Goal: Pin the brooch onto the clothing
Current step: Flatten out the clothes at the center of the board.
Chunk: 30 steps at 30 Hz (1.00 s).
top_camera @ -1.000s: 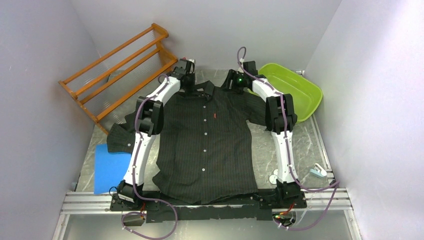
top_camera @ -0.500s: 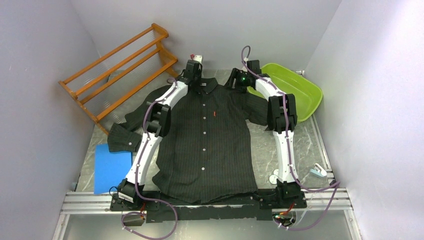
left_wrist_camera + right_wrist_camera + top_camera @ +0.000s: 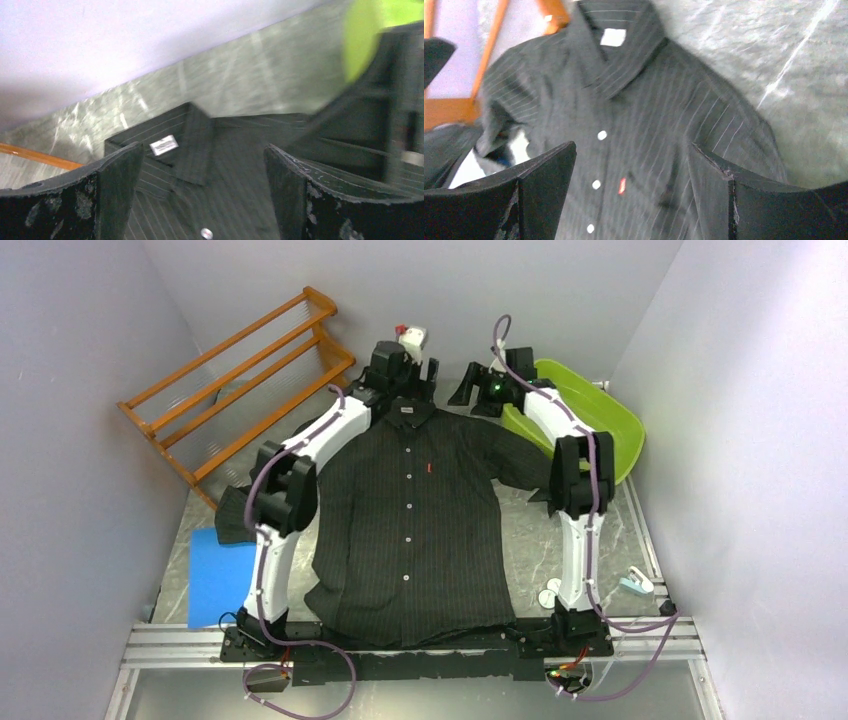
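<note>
Top external view: the shirt [image 3: 410, 530] lies flat and buttoned on the table [image 3: 520, 530] between both arms, with its collar [image 3: 408, 412] at the far end. Over the collar hangs the left gripper [image 3: 200, 155], fingers spread wide and empty. Beside the green tub [image 3: 590, 420], the right gripper [image 3: 631, 150] hovers, equally wide, gripping nothing.

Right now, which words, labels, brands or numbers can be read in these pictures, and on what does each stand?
White neck label inside the collar of the black pinstriped button-up shirt: blurred, unreadable.
Small red chest mark: too small to read.
No other text shows.
</note>
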Each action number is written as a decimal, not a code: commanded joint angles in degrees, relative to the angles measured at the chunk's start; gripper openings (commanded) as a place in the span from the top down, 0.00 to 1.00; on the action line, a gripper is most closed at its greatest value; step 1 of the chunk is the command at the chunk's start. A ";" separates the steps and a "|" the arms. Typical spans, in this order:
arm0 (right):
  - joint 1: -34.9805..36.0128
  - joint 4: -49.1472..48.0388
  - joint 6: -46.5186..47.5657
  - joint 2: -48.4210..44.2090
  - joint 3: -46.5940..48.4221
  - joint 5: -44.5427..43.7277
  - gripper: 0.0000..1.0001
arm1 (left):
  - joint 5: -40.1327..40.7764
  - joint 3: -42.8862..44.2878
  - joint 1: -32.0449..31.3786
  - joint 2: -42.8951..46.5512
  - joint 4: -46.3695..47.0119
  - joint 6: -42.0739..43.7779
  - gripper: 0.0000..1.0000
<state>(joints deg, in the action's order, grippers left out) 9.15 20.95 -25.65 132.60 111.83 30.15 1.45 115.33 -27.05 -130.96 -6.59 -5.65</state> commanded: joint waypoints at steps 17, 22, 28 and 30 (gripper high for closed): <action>-0.44 -4.66 4.61 -40.57 -38.02 -1.97 0.13 | -17.75 -47.00 -2.05 50.84 -8.72 -17.53 0.06; 0.55 0.01 8.27 -43.93 -40.36 -6.44 0.13 | -21.25 -53.60 -2.04 55.18 -7.72 -18.77 0.06; 6.44 5.74 12.94 -46.05 -43.73 -17.60 0.13 | -26.92 -59.34 -2.32 56.06 -2.62 -20.84 0.06; 8.16 6.18 13.01 -46.83 -45.81 -20.11 0.13 | -28.31 -60.31 -3.29 55.71 -0.92 -20.02 0.06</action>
<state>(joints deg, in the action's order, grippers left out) 13.65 23.70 -16.21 87.94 69.28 18.39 -21.37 56.73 -29.12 -75.79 -13.13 -24.97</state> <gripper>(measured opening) 0.869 0.940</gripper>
